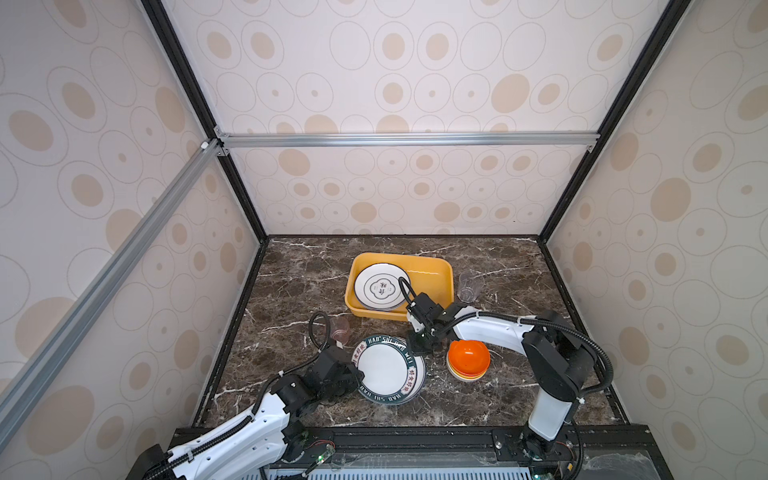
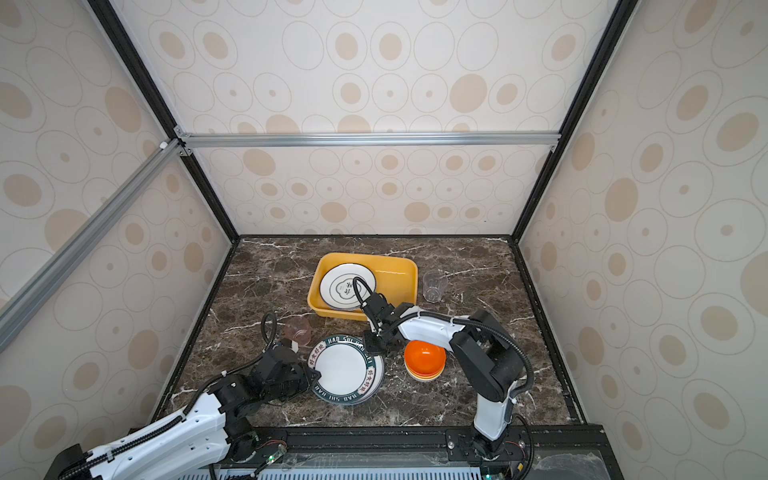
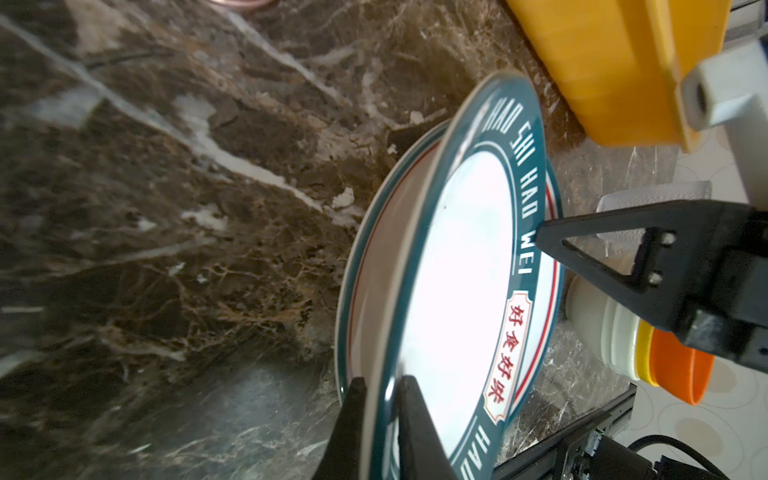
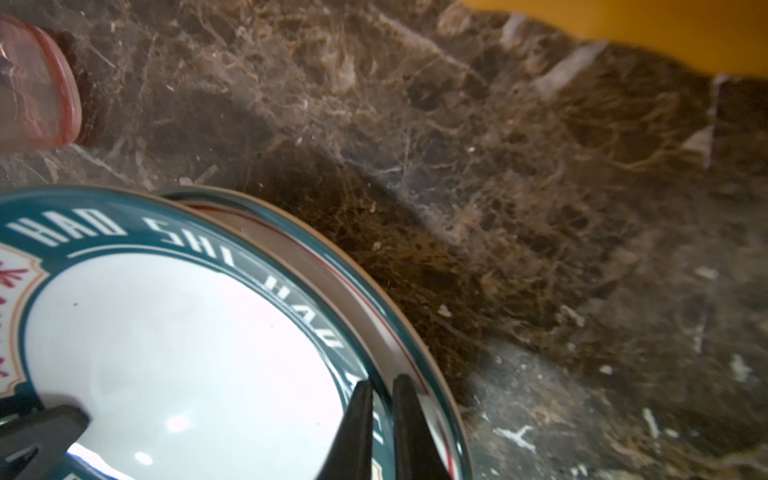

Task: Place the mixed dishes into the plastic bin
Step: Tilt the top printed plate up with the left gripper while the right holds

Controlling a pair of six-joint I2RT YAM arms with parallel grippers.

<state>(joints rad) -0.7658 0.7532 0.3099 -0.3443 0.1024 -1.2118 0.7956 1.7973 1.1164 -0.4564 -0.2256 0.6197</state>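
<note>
Two dark-green-rimmed plates lie stacked at the front of the table. The upper plate sits tilted off the lower plate. My left gripper is shut on its left rim. On the far right rim my right gripper is shut too. The mustard-yellow plastic bin stands behind, holding a white plate against its left side.
A stack of bowls, orange on top, stands close to the right of the plates. A pinkish cup stands just behind my left gripper. A clear cup is right of the bin. Walls enclose the marble table.
</note>
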